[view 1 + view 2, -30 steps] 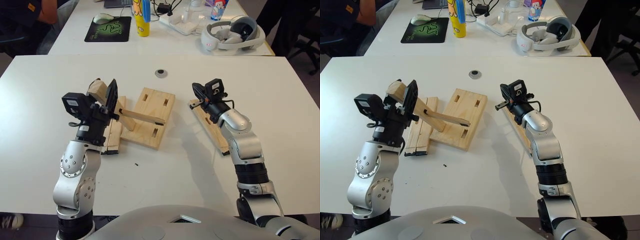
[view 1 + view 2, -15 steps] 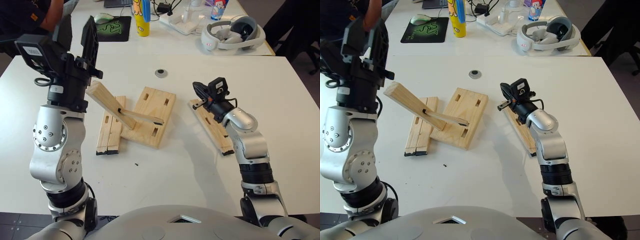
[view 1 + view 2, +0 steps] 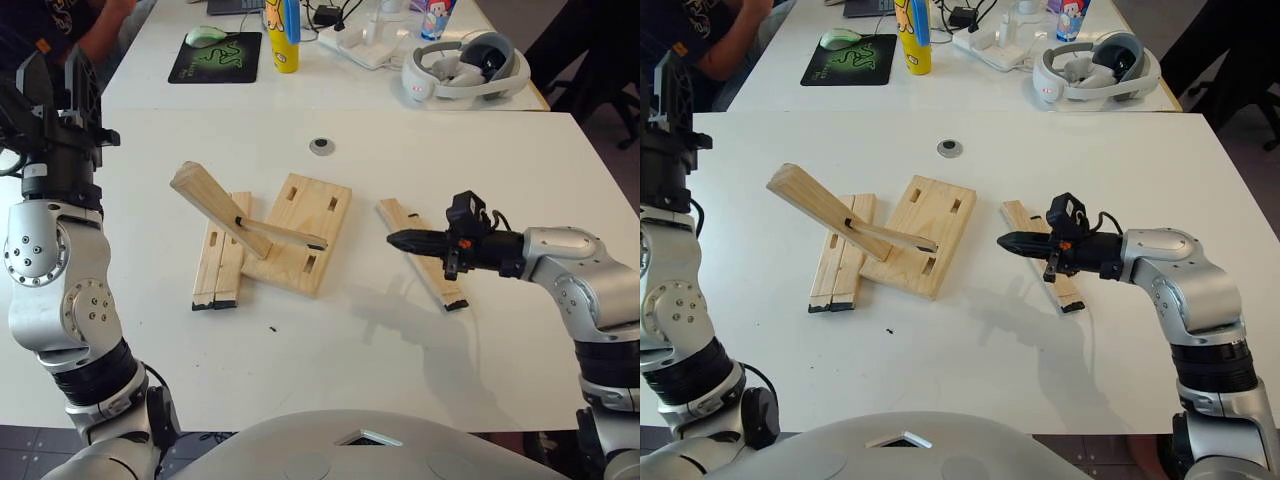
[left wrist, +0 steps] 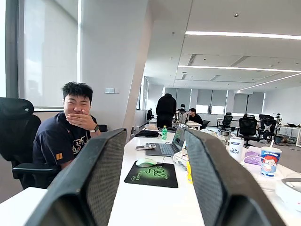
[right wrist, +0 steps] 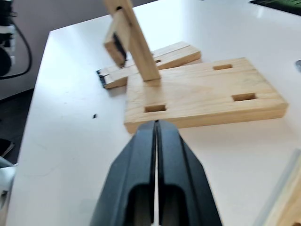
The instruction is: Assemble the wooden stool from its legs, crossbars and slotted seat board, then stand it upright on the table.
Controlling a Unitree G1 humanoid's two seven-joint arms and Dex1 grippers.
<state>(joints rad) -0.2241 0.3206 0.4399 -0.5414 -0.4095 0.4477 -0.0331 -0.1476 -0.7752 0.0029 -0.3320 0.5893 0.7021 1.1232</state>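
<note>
Left eye view: the seat board lies flat in the middle of the surface. A leg with a crossbar leans up from it toward the left, its end at a near slot and probably only half seated. Two legs lie just left of the board, and one leg lies to its right. The left hand hangs high at the far left, part open and empty. The right hand, pressed together and holding nothing, points at the board from low over the right leg. A headset and a mouse mat sit far off, not in the way.
</note>
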